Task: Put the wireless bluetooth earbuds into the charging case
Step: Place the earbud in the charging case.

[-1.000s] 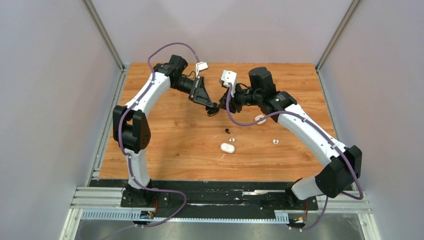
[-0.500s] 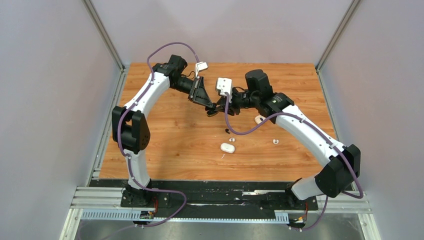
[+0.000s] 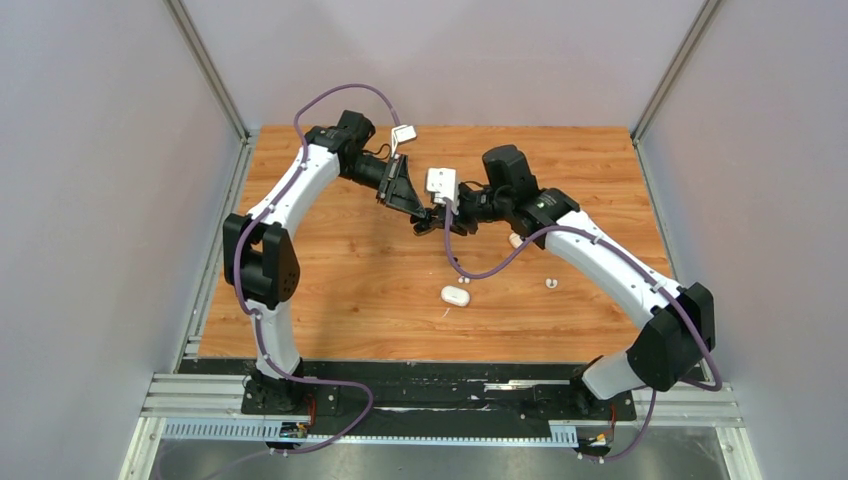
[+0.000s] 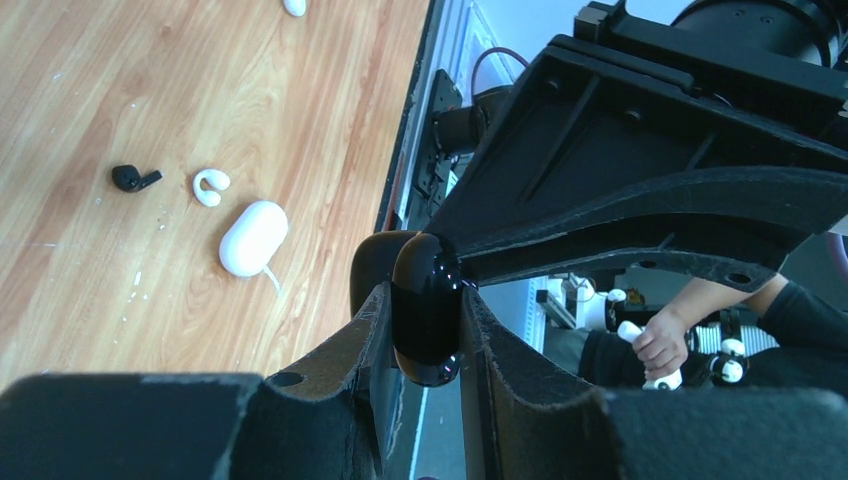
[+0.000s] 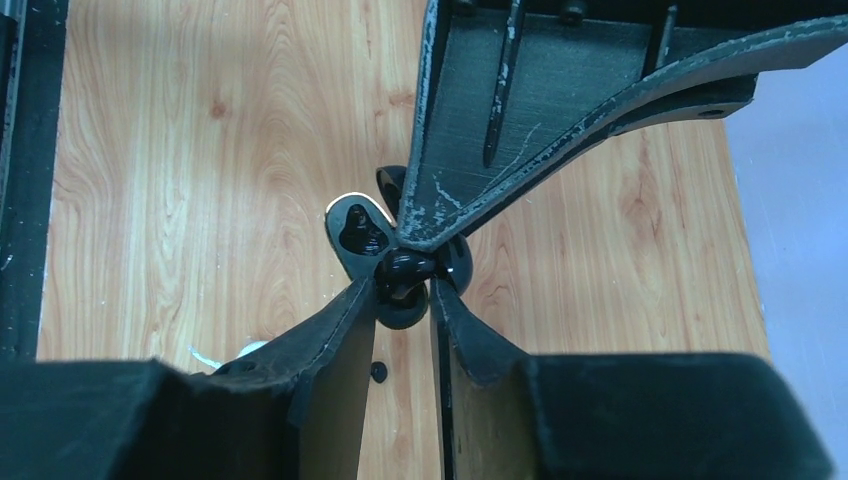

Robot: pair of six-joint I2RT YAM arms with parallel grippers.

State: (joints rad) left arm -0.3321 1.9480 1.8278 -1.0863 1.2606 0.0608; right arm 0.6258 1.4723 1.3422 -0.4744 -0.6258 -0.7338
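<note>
Clamping the open black charging case (image 4: 425, 335) in the left gripper (image 4: 425, 300), fingers narrowed onto its sides, aloft over the table (image 3: 330, 260) toward 12 o'clock. Pinching what appears to be a black earbud (image 5: 403, 270) in the nearly closed right gripper (image 5: 402, 288), meeting the case from 3 o'clock. Risking a misaligned bud catching the cavity rim, twisting the case in its grip, or dropping among the white case (image 3: 455, 295), white earbud (image 4: 210, 186) and spare black earbud (image 4: 133, 178) at 6 o'clock.
</note>
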